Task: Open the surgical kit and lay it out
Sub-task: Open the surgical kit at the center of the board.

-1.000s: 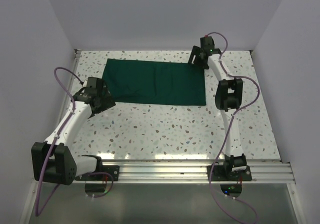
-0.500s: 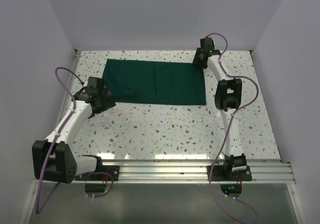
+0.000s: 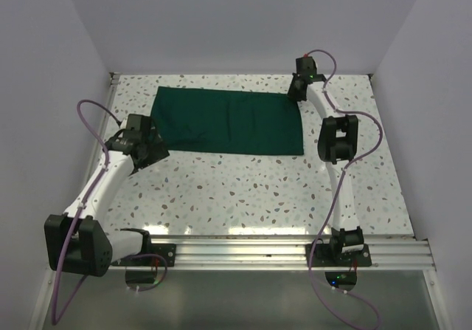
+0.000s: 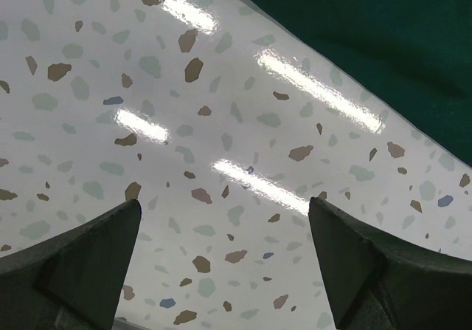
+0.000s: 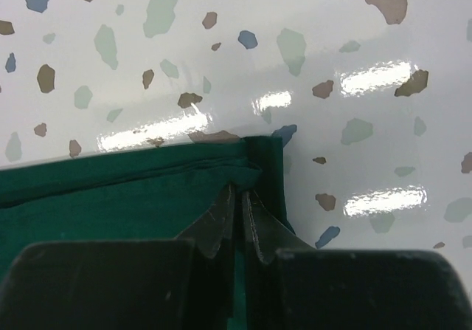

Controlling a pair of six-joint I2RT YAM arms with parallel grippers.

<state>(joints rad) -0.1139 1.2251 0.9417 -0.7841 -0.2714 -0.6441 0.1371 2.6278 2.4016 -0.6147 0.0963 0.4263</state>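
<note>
Currently gripped: right gripper (image 5: 237, 204) is pinched tight on the upper-right corner of the cloth wrap (image 3: 228, 119), with only a thin fold between the jaws.
Idle side: left gripper (image 4: 225, 212) is spread fully and holds nothing, over bare table (image 3: 243, 190) just beside the wrap's lower-left corner.
Kit position: the wrap lies folded flat, upper centre of the top view; nothing of its contents shows.
Risk, slip: so shallow a bite may pull free on lifting.
Risk, drag: catching several layers at once could haul the whole bundle instead of opening one flap.
Risk, spill: a fast pull may tumble whatever lies inside.
</note>
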